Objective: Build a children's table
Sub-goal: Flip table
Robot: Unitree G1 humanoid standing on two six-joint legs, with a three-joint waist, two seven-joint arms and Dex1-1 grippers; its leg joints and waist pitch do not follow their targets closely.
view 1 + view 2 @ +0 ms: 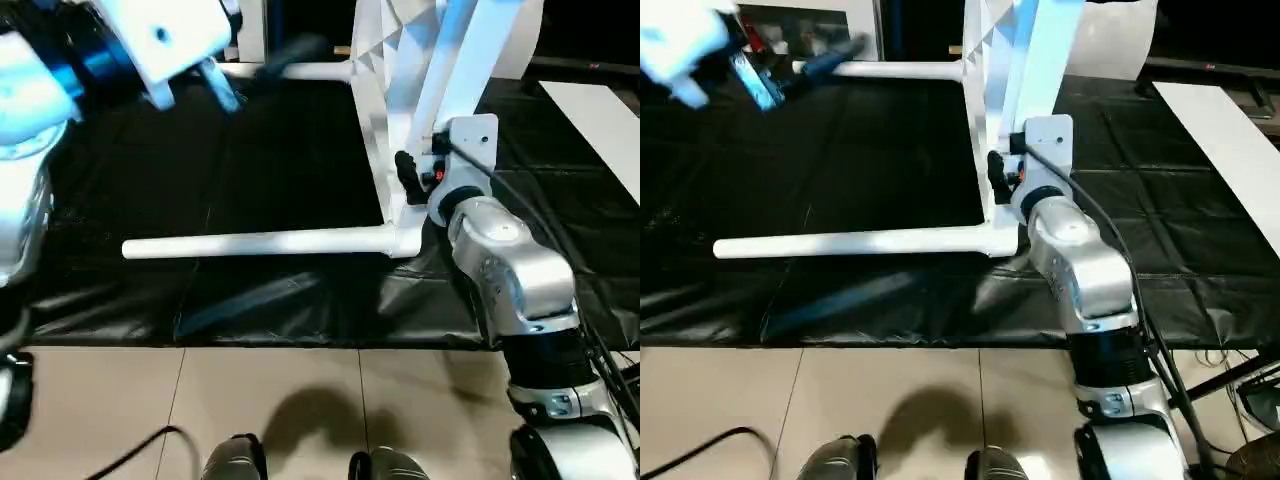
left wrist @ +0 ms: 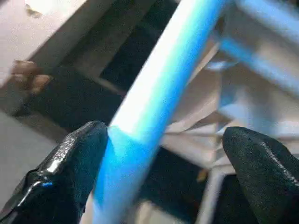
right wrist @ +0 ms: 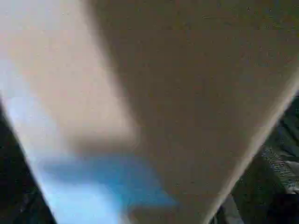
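Found the children's table [image 1: 985, 150] tipped on edge on the black-covered tabletop [image 1: 280, 150], with its square top upright and the ribbed underside turned to the robot's left. Noted two white legs seated in corner sockets and pointing level to the left. Recorded the near leg [image 1: 250, 243] low over the cover along its full length, contact with the cover not confirmed. Recorded the far leg [image 1: 900, 70] level and parallel to it, at the table's farther edge. Logged the near edge of the upright top slanting upward past the top of the head views.

Observed the left tool [image 2: 166, 135] raised at the far left, by the free end of the far leg. Saw its black fingers [image 2: 70, 163] spread wide in a released state, with a white leg passing between them in the left wrist view. Could not confirm contact between finger and leg.

Located the right tool [image 1: 408, 175] hard against the lower edge of the upright top, just above the near leg's socket. Could not tell whether it was released or clenched, as a blurred white surface lay close to the wrist camera.

Noted pale floor tiles [image 1: 270, 390] in front of the tabletop.
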